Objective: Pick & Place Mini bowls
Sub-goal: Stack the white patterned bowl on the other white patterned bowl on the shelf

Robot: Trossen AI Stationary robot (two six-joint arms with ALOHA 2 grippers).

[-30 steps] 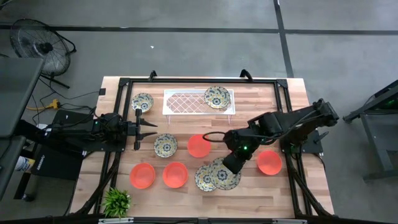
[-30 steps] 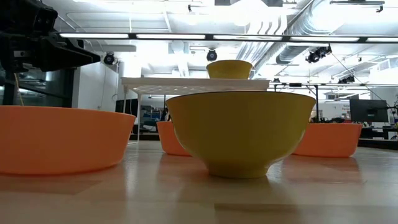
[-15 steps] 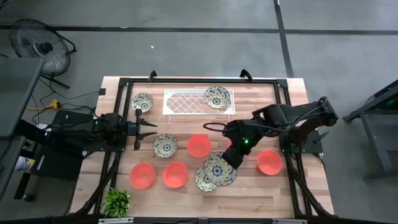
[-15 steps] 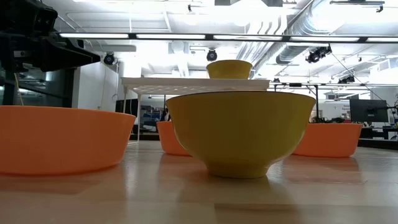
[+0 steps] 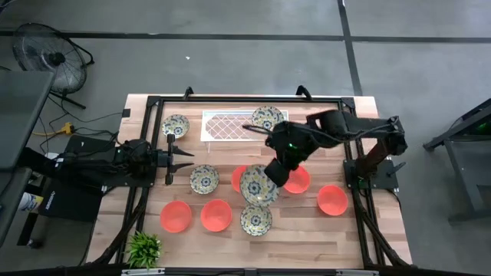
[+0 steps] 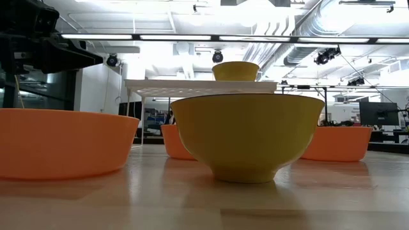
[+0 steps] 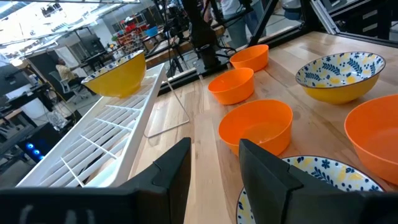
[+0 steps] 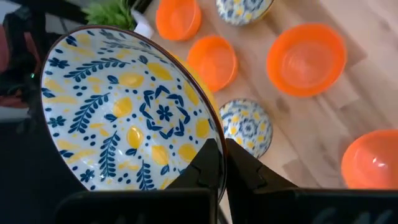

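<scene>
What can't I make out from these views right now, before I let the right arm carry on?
- High view: the held floral bowl and right gripper cover part of two orange bowls; whether it clears them is unclear.
- Low view: a near yellow-sided bowl blocks the table's middle; the right gripper doesn't show.
- Right wrist view: the bowl fills the left half of the picture, hiding what lies behind it.
- Left wrist view: the tray runs off the edge.

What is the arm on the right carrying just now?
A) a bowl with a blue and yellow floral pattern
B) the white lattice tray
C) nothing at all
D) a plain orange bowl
A: the right gripper is pinched shut on the rim of a patterned bowl, and the high view shows that bowl lifted over the middle of the table.
</scene>
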